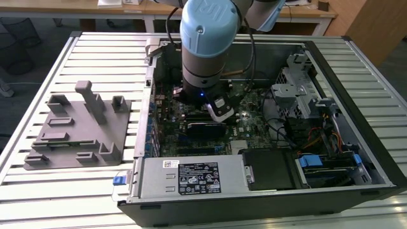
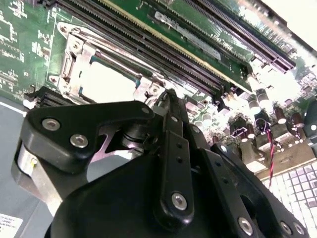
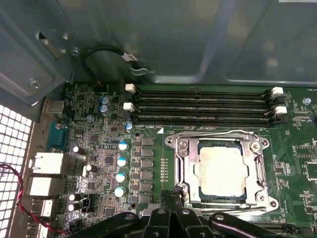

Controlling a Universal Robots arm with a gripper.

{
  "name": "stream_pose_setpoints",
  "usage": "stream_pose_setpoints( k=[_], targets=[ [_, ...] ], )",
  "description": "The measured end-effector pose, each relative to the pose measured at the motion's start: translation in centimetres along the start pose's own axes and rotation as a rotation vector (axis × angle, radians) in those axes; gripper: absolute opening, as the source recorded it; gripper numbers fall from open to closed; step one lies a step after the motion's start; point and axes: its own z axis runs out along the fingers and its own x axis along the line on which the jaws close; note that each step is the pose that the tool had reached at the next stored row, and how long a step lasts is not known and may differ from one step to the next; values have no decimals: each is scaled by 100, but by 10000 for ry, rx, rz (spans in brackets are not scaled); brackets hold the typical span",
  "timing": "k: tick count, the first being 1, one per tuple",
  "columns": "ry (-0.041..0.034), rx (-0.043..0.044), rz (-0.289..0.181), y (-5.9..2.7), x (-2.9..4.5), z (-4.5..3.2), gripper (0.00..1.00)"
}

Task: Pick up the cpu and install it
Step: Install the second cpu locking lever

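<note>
Fingers (image 3: 171, 206) of the gripper (image 2: 166, 106) appear drawn together with nothing between them, just beside the metal-framed socket (image 3: 220, 171) where the cpu (image 3: 220, 170), a flat pale silver square, already sits, so placement is judged done on the green motherboard (image 3: 106, 148).
</note>
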Motion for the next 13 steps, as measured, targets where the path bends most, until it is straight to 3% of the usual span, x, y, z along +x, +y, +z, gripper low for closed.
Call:
stream_pose_setpoints(
  k=[13],
  targets=[
    [2,2,-3,41,1,-120,11]
  ],
)
